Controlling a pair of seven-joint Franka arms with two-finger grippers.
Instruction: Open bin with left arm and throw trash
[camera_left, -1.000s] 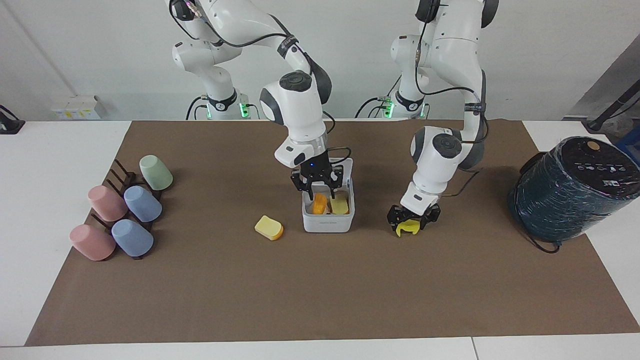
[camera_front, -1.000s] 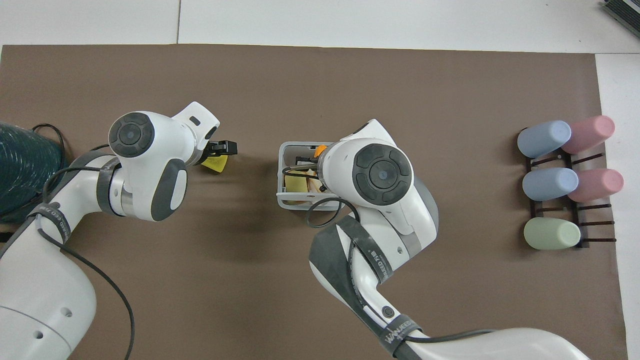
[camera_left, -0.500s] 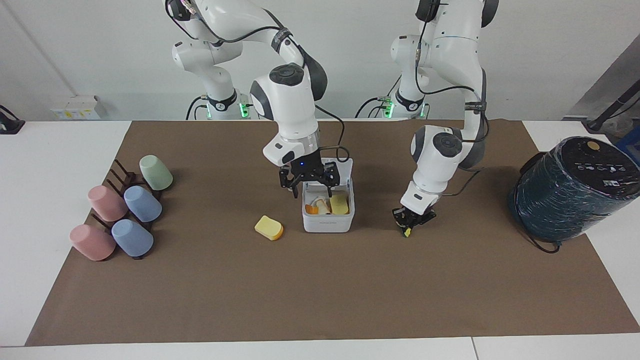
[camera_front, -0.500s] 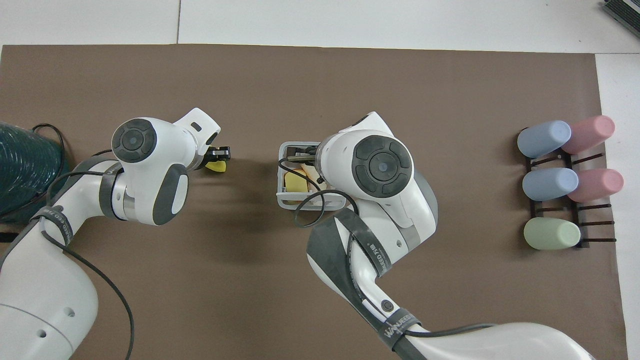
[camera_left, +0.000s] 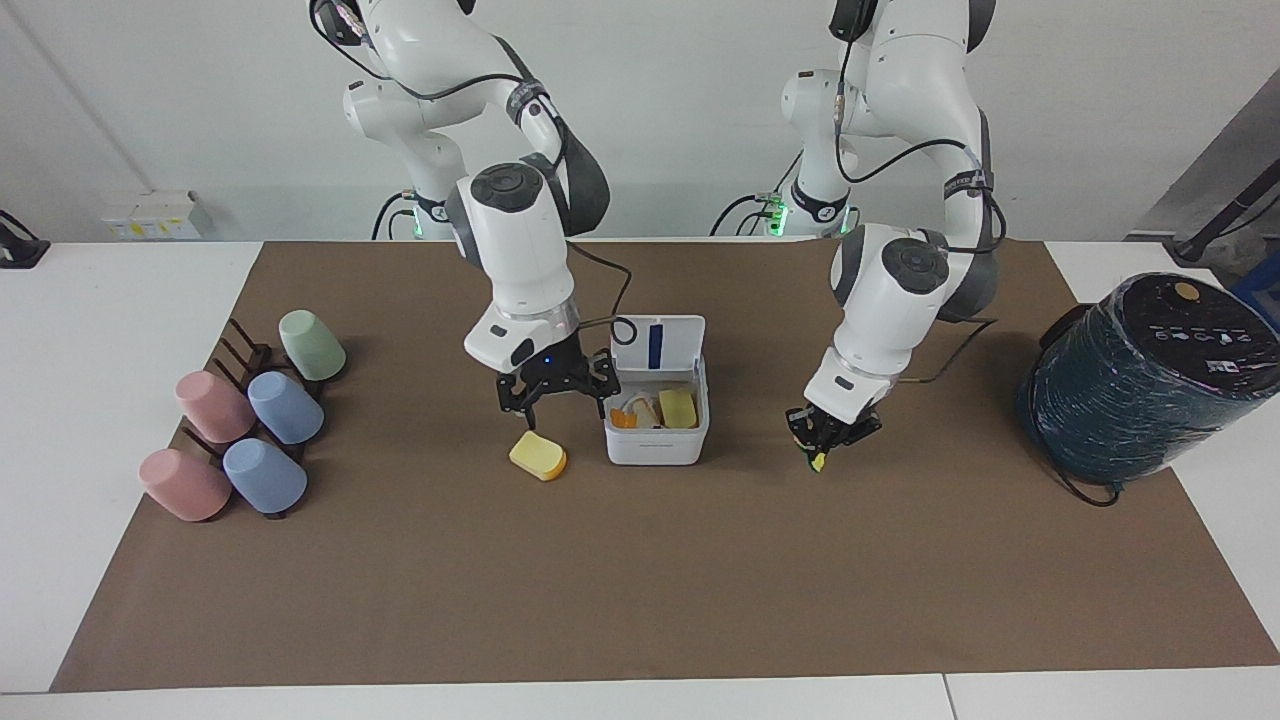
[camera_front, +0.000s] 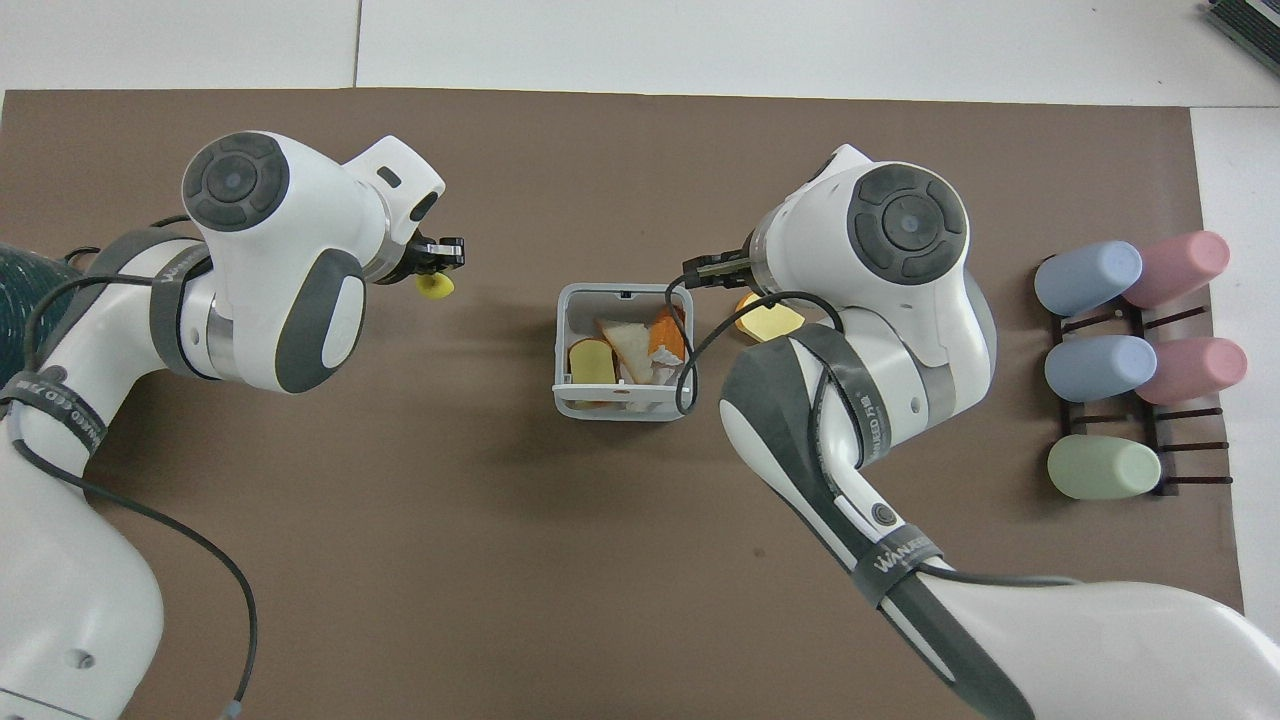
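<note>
The white bin (camera_left: 655, 450) stands mid-mat with its lid (camera_left: 657, 345) up, blue strip showing. Inside lie an orange stub (camera_left: 625, 419), a yellow piece (camera_left: 678, 408) and a pale piece. The bread slice (camera_left: 538, 455) lies on the mat beside the bin, toward the right arm's end. My right gripper (camera_left: 553, 397) is open and empty well above that slice. My left gripper (camera_left: 828, 432) is shut on the yellow notched chunk (camera_front: 435, 287), low over the mat beside the bin, toward the left arm's end. The overhead view shows the bin (camera_front: 560, 335) and the slice (camera_front: 770, 320).
A big dark teal wrapped cylinder (camera_left: 1140, 380) stands at the left arm's end of the table. Several pastel cups (camera_left: 250, 420) lie on a dark rack at the right arm's end. The brown mat (camera_left: 640, 580) covers the table's middle.
My right gripper let the orange stub go into the bin, rose and moved from over the bin to over the bread slice. My left gripper closed on the yellow chunk and lifted it a little.
</note>
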